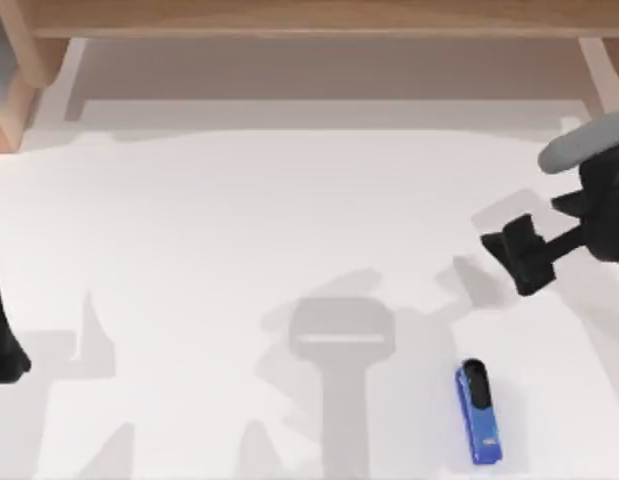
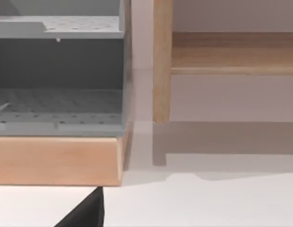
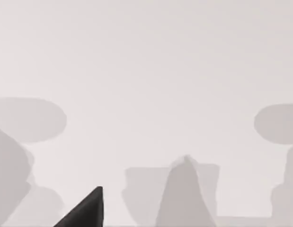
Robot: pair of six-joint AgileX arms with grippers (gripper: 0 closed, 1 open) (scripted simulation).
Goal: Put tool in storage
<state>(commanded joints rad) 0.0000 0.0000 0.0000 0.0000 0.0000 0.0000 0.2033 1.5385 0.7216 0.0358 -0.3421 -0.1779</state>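
From above, my left arm is a dark shape cut off by the left edge of the frame, about two thirds of the way down, and I cannot tell how its fingers are set. Across the top of the frame runs a wooden frame, with a wooden post slanting down in the upper left corner. Below it the white table lies open and bare through the middle, crossed by soft grey shadows. In the lower right of the frame the blue tool lies flat and alone on the table, long axis running nearly up and down the picture, its black rounded end uppermost; its lower end sits close to the bottom edge. Up and to the right, well apart from the tool, my right gripper reaches in from the right edge, holding nothing; how far its fingers are parted is hard to make out. My left wrist view shows a grey perforated shelf unit on a wooden base, beside a wooden post.
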